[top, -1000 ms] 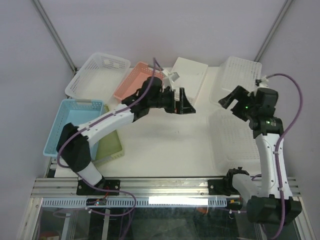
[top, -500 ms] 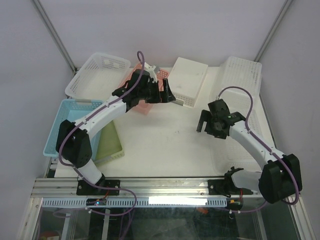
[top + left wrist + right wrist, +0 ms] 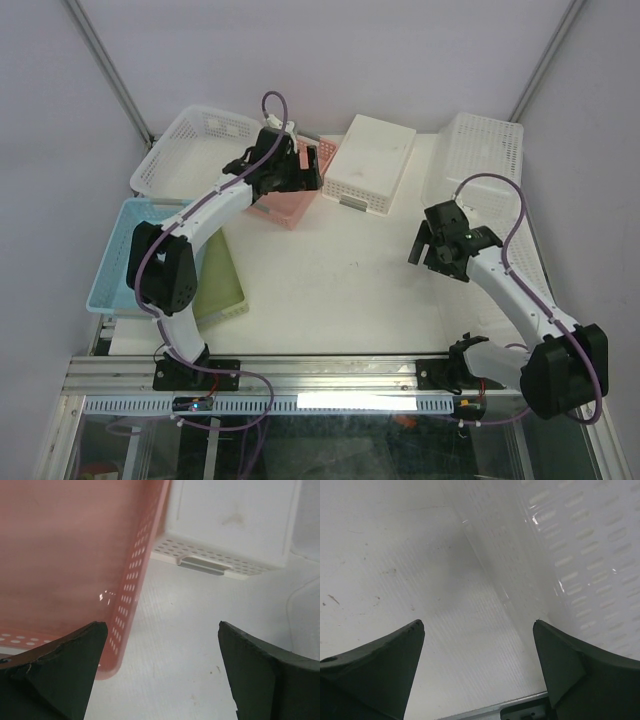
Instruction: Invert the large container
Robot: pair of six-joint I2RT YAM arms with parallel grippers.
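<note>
Leftmost, the left gripper (image 3: 160,625) has its fingers spread wide, holding nothing; the pink basket (image 3: 75,555) lies against its left finger and a white bin (image 3: 230,525), flat face up, sits beyond the fingertips. Neither shows any contents. Rightward, the right gripper (image 3: 476,622) is likewise agape, and what I take for the large container (image 3: 590,570) — white, slotted, seemingly empty — lies just right of its right finger, so this arm is nearer. Its long axis I cannot tell.
</note>
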